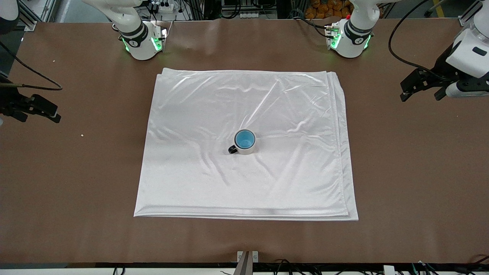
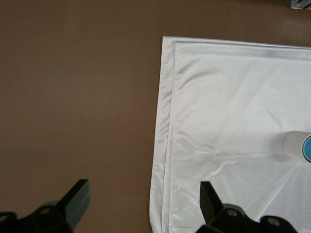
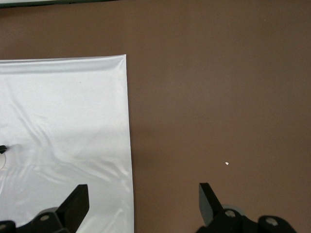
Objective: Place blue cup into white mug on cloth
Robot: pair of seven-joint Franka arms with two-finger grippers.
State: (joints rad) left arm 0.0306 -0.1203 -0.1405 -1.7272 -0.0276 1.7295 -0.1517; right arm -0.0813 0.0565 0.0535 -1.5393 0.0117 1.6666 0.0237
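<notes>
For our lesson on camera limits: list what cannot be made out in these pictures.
- Blue cup: front view shows only its inside; the white mug hides its wall.
- White mug, left wrist view: cut off by the edge.
- Mug's black handle, right wrist view: cut off by the edge.

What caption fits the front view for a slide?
Blue cup nested in white mug on cloth; left gripper and right gripper open, waiting off the cloth.

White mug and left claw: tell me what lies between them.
Only wrinkled cloth, then bare brown table. The front view shows nothing else between the white mug holding the blue cup and the open left claw.
</notes>
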